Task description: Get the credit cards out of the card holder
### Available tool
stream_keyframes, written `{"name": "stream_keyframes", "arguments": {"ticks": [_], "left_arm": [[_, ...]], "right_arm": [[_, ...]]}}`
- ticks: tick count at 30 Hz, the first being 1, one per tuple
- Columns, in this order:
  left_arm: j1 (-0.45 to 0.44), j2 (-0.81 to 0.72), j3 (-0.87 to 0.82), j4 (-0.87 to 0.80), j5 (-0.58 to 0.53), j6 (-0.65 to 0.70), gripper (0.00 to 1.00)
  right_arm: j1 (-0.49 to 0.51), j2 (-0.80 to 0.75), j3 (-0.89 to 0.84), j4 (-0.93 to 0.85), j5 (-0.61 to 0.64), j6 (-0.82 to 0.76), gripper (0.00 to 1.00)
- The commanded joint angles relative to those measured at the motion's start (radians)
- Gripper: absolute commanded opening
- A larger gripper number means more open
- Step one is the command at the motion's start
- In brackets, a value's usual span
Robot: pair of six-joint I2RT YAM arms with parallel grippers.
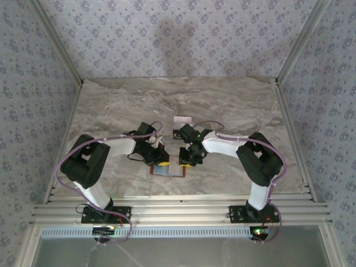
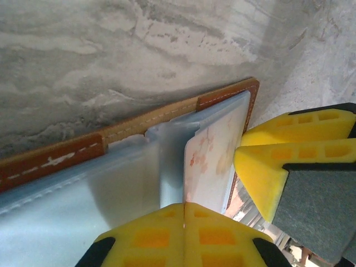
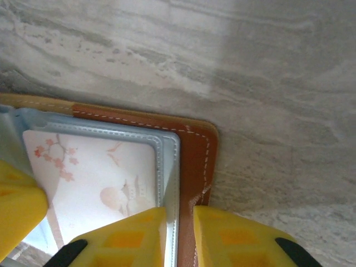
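The orange-brown card holder (image 1: 167,170) lies open on the marble table, its blue-grey lining facing up. A whitish-pink credit card (image 2: 211,156) with a blossom print sits at its right end, in the stitched pocket (image 3: 94,178). My left gripper (image 2: 183,204) is shut, and the card's edge runs into the seam between its yellow fingers. My right gripper (image 3: 179,214) is closing on the holder's right edge (image 3: 196,161), its fingers still slightly apart. In the top view both grippers (image 1: 162,160) (image 1: 186,159) meet over the holder. The black card is hidden.
A small pale card (image 1: 182,120) lies flat on the table just behind the right wrist. The marble tabletop (image 1: 111,111) is bounded by patterned walls on three sides and by an aluminium rail (image 1: 178,211) at the near edge.
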Motion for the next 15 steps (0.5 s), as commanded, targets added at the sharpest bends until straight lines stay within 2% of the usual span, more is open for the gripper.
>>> {"name": "stream_keyframes", "arguments": {"ticks": [1,5,15], "left_arm": [[0.004,-0.011,-0.011,0.039,0.059,-0.003,0.12],[0.003,0.001,-0.014,0.06,0.072,-0.011,0.15],[0.001,0.026,-0.012,0.09,0.096,-0.022,0.17]], "right_arm": [[0.021,0.059,-0.006,0.002,0.007,0.004,0.19],[0.023,0.059,-0.003,0.002,0.005,0.005,0.18],[0.023,0.053,-0.006,0.004,0.002,0.004,0.18]]}}
